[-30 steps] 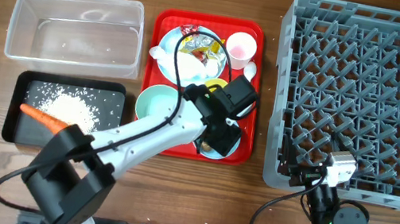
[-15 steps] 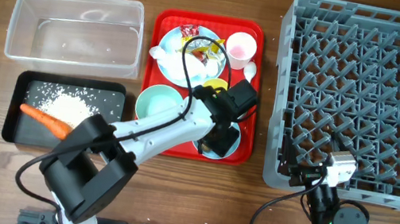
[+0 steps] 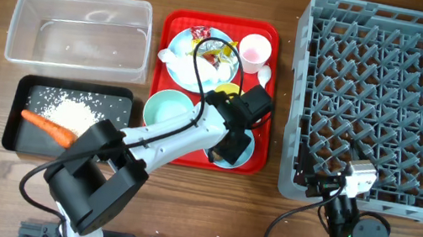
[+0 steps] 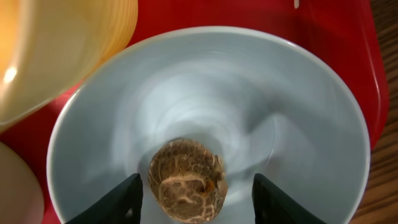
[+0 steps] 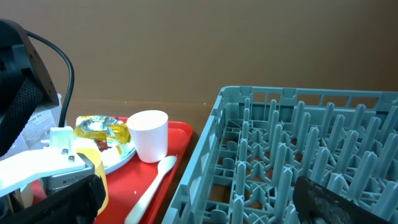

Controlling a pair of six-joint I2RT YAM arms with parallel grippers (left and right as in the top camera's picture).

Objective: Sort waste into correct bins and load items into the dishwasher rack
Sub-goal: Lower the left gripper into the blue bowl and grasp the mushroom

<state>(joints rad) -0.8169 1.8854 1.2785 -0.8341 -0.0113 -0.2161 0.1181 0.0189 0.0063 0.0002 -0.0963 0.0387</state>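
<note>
Two tubs sit left of the tray [image 3: 260, 148] in the overhead. The clear tub [image 3: 18, 28] is beside its far half, with nothing inside. The black tub [image 3: 14, 117] is beside its near half and holds the rice [image 3: 74, 112] and the carrot [image 3: 47, 125]. The rack [image 3: 392, 105] is right of the tray.

On the tray:
- plate [image 3: 180, 46], far left, with wrappers [image 3: 215, 51] on it
- pink cup [image 3: 254, 50], far right corner
- spoon [image 3: 264, 74], just nearer than the pink cup, along the right rim
- second bowl [image 3: 166, 111], near left
- yellow cup [image 3: 228, 92], mid-tray, partly under my left arm

My left gripper [image 3: 232, 147] hangs over the tray's near right corner.

Left wrist: the bowl [image 4: 261, 93] fills the view, with red tray showing beyond its rim. The lump [image 4: 186, 180] lies on the bowl floor. My fingertips [image 4: 127, 199] stand either side of it. The jaws are apart, with a sliver of bowl showing between each tip and the lump, so nothing is gripped. The yellow cup sits at the bowl's upper-left rim; I can't tell whether they touch.

Right wrist: my right gripper [image 5: 199, 208] sits high, off the tray's near right side by the rack's corner. Its jaws are spread wide and hold nothing. I see the spoon along the tray's right rim, with the pink cup behind it. The wrappers and plate are further left. My left arm blocks the rest of the tray.
</note>
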